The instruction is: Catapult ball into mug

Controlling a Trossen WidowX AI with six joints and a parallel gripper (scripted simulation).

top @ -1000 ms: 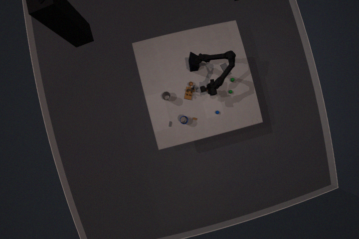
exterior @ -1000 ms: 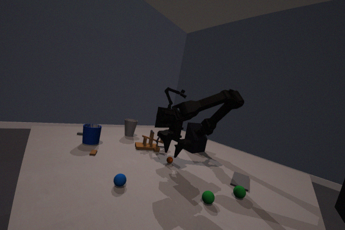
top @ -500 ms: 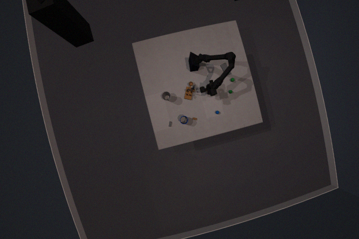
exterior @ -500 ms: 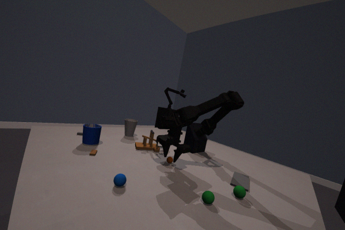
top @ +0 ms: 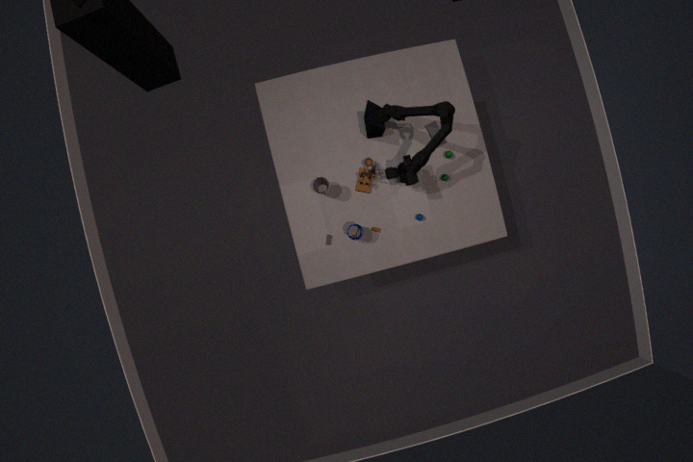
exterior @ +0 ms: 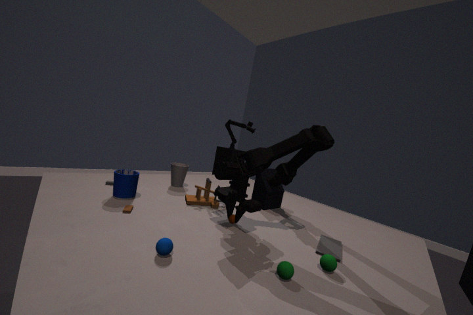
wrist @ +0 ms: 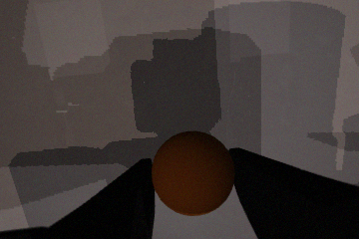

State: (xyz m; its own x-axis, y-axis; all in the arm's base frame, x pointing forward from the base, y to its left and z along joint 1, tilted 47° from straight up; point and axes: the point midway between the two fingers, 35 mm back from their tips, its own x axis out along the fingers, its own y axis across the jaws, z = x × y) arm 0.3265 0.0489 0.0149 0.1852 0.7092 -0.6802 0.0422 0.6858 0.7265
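Observation:
The orange ball (exterior: 232, 218) (wrist: 193, 179) sits between my fingertips. My gripper (exterior: 232, 218) (wrist: 190, 163) is shut on it, one finger touching each side, low over the table. The wooden catapult (top: 363, 186) (exterior: 192, 201) stands beside the gripper; its round cup (top: 369, 162) shows empty in the top view. In the exterior view the gripper partly hides the catapult's arm. The blue mug (exterior: 125, 186) stands upright, at the lower left of the table in the top view.
A grey cup (top: 320, 182) (exterior: 178, 175) stands behind the catapult. A small orange block (top: 375, 229) (exterior: 128, 209) lies near the mug. A blue ball (top: 419, 217) (exterior: 164, 246), two green balls and a grey slab (exterior: 329, 247) lie around the table.

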